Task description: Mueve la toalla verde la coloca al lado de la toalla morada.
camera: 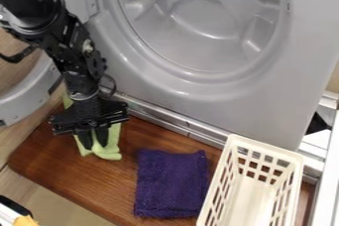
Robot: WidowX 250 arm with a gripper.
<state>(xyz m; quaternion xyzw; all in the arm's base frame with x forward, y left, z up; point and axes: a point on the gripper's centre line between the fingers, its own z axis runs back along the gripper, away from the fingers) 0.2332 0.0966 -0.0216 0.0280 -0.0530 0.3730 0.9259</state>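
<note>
The gripper [93,138] hangs at the left of the wooden board, right over the green towel and hiding its middle. The green towel [110,149] lies rumpled on the board, its lower part showing below the gripper and a strip of it at the upper left, behind the gripper. The gripper holds the cloth. To the right, apart from the green towel, the purple towel [172,183] lies flat in a roughly square shape.
A cream plastic basket [297,183] stands right of the purple towel. Behind the wooden board [63,170] rises a grey appliance front [198,88] with a round opening. Bare wood lies between the two towels. Something orange [26,220] is at the lower left corner.
</note>
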